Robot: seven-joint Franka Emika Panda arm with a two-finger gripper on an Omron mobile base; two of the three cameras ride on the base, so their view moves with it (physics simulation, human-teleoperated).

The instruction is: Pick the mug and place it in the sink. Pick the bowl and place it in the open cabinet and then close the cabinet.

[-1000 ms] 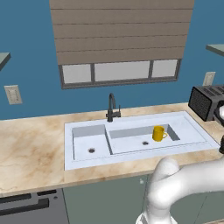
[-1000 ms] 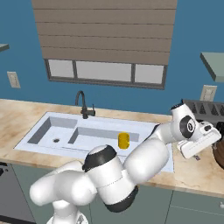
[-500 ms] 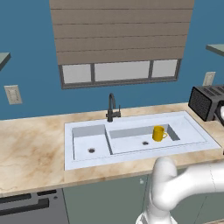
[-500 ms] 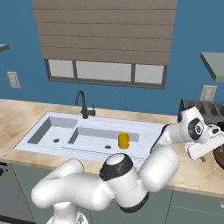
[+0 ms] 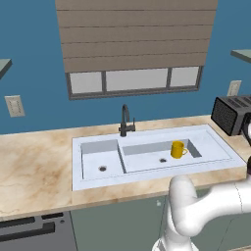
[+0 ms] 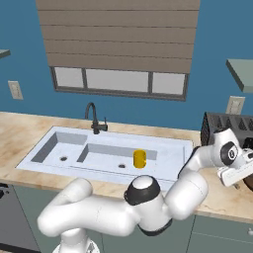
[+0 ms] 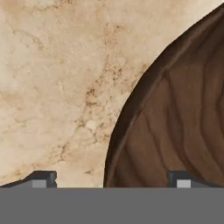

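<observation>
The yellow mug [image 5: 177, 149] stands upright inside the wide pale blue-white double-basin sink [image 5: 206, 143], in the larger basin at the centre-right of the left base view, just beside a drain hole. In the right base view the same mug [image 6: 140, 158] sits near the middle of the frame, in the sink [image 6: 173, 148] and below the slim black faucet [image 6: 94, 117]. The faucet [image 5: 125, 120] rises from the sink's back rim, under the window with its slatted brown blind [image 5: 135, 32].

The white arm reaches across to the right edge of the right base view, where the hand hangs low over the marbled beige surface [image 6: 20, 129] in front of the dark grey boxy toaster [image 6: 220, 126]. A sliver of the dark brown wooden bowl [image 6: 248, 180] shows at that frame's right edge, just beyond the hand.

In the hand view, the bowl [image 7: 179, 122] takes up the right half, its curved rim sweeping from upper right down to bottom centre, resting on the marbled surface [image 7: 57, 78]. The gripper [image 7: 109, 178] has its fingers [image 7: 41, 177] spread wide apart and released, one tip at lower left over the bare surface, the other at lower right over the bowl's inside, so the rim lies between them. Whether either tip touches the bowl cannot be told.
</observation>
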